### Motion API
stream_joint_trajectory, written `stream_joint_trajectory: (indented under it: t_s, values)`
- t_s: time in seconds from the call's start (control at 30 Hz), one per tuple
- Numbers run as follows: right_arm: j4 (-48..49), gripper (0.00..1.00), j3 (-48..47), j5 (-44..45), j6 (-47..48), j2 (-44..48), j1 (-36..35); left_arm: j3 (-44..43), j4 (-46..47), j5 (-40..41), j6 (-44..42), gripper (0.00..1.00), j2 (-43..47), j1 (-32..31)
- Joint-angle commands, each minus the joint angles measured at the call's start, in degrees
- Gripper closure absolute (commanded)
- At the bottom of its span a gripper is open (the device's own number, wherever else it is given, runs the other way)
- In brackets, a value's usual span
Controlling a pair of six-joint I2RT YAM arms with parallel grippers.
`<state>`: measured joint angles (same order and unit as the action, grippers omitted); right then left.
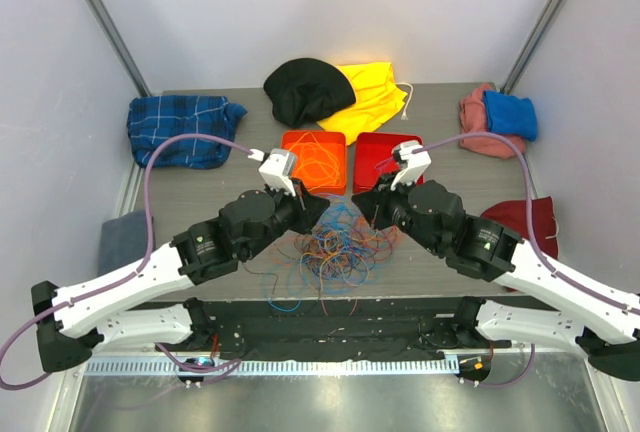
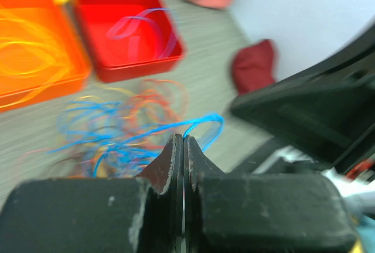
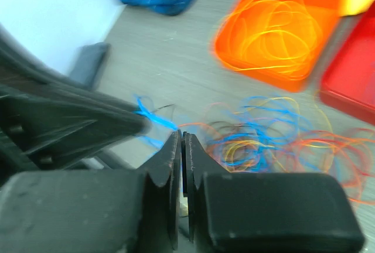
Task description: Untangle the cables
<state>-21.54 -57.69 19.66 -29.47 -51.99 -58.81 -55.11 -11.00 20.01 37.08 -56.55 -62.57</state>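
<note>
The cables lie in a loose heap of blue, orange, yellow and red loops on the grey table, between the two arms. Over the heap, my left gripper and right gripper meet tip to tip. In the left wrist view the left gripper is shut on a blue cable that arches out of its tip. In the right wrist view that blue cable runs straight from the left fingers to the right gripper. The right jaws stand only a hair apart on it.
Behind the heap stand an orange tray holding orange and yellow wires and a red tray holding a purple wire. Cloths ring the table: black, yellow, blue plaid, pink and blue, dark red, grey.
</note>
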Motion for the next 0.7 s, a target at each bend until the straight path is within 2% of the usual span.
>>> stream_joint_trajectory:
  t_s: [0.0, 0.27, 0.4, 0.43, 0.53, 0.67]
  values:
    - [-4.65, 0.91, -2.51, 13.3, 2.14, 2.5, 1.5, 0.53, -5.52, 7.67, -2.45, 1.0, 3.03, 1.13]
    - [-4.74, 0.91, -2.6, 12.87, 2.23, 3.3, 1.5, 1.06, -5.78, 7.94, -2.45, 1.0, 3.91, 1.13]
    - [-1.16, 0.77, -1.29, 4.19, 2.4, 2.59, 1.5, 0.97, -4.38, 6.71, -2.36, 1.0, 3.65, 1.13]
    - [-0.35, 0.7, -0.85, 2.85, 2.32, 2.33, 1.5, 0.97, -4.03, 6.45, -2.36, 1.0, 3.56, 1.13]
    - [2.29, 0.61, 0.12, -1.02, 1.53, 1.8, 1.41, 0.27, -2.71, 5.22, -2.63, 1.0, 2.94, 1.13]
    - [5.18, 0.57, 0.73, -4.54, 0.65, 1.1, 1.5, -1.05, -1.04, 4.07, -2.89, 1.0, 1.89, 1.13]
